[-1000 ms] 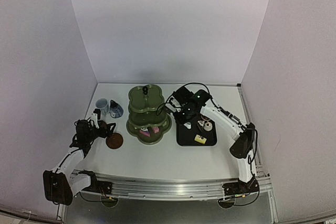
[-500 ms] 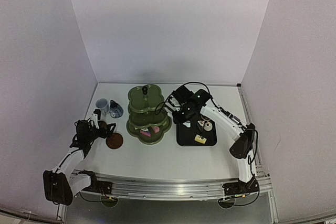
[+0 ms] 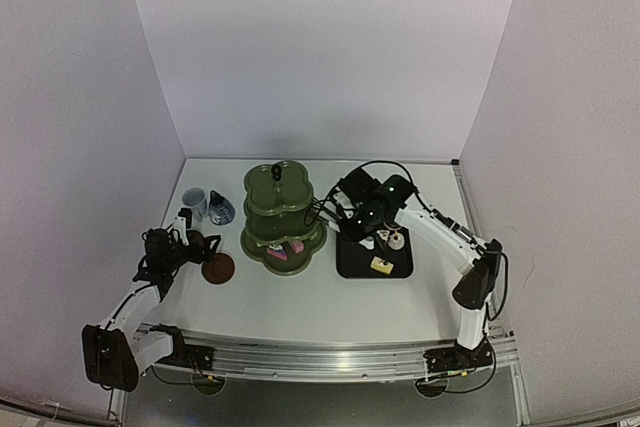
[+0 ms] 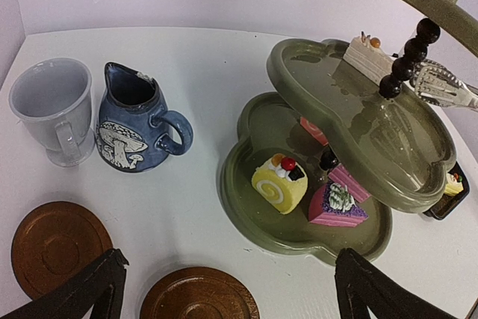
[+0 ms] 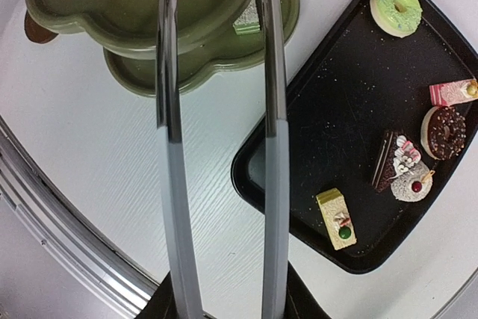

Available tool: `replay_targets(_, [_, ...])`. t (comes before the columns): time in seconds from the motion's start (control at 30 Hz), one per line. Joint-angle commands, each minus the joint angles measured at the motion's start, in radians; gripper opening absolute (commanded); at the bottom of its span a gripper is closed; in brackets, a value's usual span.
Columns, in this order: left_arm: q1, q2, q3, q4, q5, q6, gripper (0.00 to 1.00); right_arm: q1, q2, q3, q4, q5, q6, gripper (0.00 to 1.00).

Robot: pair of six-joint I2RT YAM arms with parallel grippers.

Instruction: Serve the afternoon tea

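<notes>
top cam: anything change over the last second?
The right gripper, gripping the tongs, drew back a little from the stand toward the tray, and its elbow swung out to the right. Nothing visibly picked up or dropped. The left gripper, cup, pot and saucers stayed put.

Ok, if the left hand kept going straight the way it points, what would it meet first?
Probably the saucer lying just ahead between the open left hand fingers; if it passes above that, then the stand, at its bottom tier. Height is unclear.
</notes>
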Motion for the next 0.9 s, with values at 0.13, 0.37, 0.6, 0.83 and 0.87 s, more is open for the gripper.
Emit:
replay_targets(0.13, [0.004, 0.0, 0.007, 0.019, 0.017, 0.017, 0.97, 0.007, -0.135, -0.057, -0.001, 0.046, 0.069, 0.32])
replay_targets(0.37, [0.005, -0.002, 0.01, 0.009, 0.066, 0.036, 0.96, -0.065, -0.202, -0.141, -0.042, 0.133, 0.165, 0.32])
replay_targets(0.6, [0.004, -0.005, 0.055, -0.034, 0.124, 0.033, 0.95, -0.18, -0.087, -0.07, -0.025, 0.13, 0.216, 0.32])
replay_targets(0.83, [0.003, 0.043, 0.085, -0.042, 0.191, 0.014, 0.98, -0.249, 0.094, 0.047, 0.022, 0.133, 0.249, 0.32])
replay_targets(0.87, [0.003, 0.048, 0.08, -0.035, 0.191, 0.011, 0.98, -0.261, 0.12, 0.056, 0.033, 0.124, 0.253, 0.32])
